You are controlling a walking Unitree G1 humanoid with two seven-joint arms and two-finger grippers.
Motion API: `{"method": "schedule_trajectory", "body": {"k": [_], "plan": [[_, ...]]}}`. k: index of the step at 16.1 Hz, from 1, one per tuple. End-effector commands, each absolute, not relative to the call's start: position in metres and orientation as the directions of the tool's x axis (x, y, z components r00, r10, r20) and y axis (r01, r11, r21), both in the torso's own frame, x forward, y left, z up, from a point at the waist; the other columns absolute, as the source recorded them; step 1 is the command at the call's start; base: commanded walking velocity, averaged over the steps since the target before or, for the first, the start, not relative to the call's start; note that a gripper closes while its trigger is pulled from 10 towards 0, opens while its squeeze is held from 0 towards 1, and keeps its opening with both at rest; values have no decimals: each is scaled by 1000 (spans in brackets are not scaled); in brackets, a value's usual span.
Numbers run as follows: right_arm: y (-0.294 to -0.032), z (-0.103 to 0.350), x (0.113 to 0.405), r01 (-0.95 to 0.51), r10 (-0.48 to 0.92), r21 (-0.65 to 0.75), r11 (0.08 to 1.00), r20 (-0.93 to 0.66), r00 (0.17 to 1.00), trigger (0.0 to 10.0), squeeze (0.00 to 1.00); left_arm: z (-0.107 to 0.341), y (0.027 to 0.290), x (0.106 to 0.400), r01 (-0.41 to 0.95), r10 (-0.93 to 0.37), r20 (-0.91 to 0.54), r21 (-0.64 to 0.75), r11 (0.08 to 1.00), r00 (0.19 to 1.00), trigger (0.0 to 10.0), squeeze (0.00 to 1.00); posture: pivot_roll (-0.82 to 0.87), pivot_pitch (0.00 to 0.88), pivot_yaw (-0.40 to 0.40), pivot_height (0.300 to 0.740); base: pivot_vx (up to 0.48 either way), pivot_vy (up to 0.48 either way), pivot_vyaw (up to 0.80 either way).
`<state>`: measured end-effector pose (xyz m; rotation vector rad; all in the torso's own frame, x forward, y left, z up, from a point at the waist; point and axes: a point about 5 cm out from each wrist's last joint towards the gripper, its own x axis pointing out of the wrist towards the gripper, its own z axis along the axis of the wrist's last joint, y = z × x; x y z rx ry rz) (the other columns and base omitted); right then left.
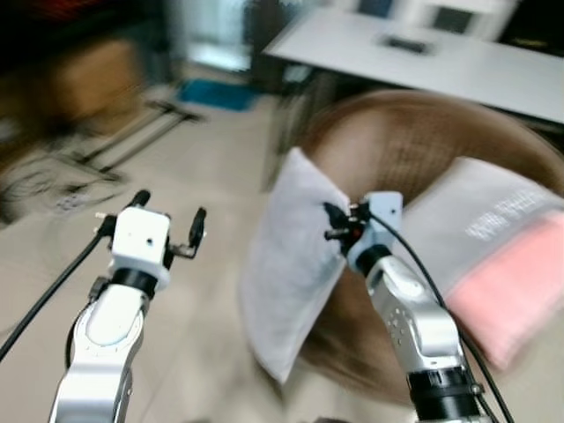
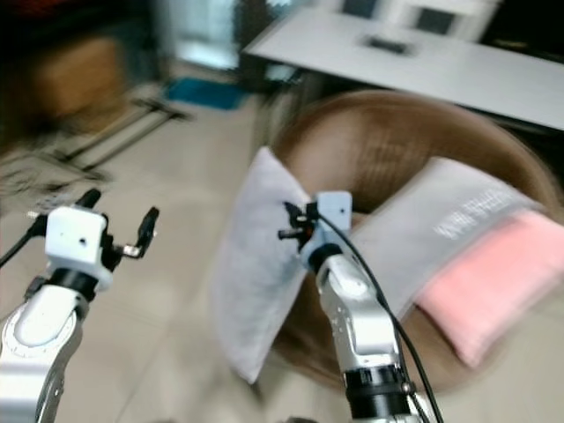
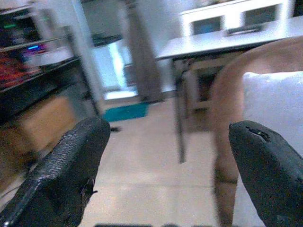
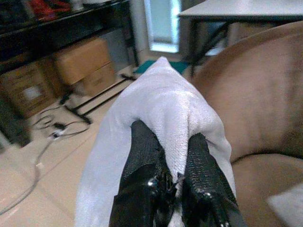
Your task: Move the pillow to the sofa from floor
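Observation:
A pale grey pillow (image 1: 291, 264) hangs upright in the air, beside the brown round sofa (image 1: 397, 141). My right gripper (image 1: 337, 222) is shut on the pillow's upper edge; in the right wrist view the two black fingers (image 4: 142, 165) pinch a fold of the pillow (image 4: 156, 109). My left gripper (image 1: 169, 216) is held up to the left of the pillow, open, with nothing between its fingers (image 3: 66, 175). The whole picture is blurred.
On the sofa seat lies a grey and pink cushion (image 1: 511, 291). A white table (image 1: 423, 53) stands behind the sofa. Cardboard boxes (image 4: 80, 61), a dark shelf and cables on the tiled floor (image 1: 176, 167) lie to the left.

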<state>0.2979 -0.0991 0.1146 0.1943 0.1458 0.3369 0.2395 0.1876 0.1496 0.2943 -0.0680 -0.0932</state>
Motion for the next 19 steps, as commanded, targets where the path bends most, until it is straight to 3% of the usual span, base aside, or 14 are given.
{"method": "schedule_trajectory", "body": {"k": [1,6,19], "plan": [[-102,128,302,-323,337,196,926,-43,940,10000,0,155,183,239,92,-119,77,290,953,990,10000,0,171,0,-104,740,281,0,-800],[-102,127,301,-327,338,188,926,-33,941,10000,0,156,183,238,106,-132,70,295,950,989,10000,0,167,0,-84,740,286,0,-729],[-87,132,304,-428,434,159,890,-5,901,10000,0,157,185,235,137,-155,32,318,938,987,10000,0,189,0,-68,740,279,0,0]]}}
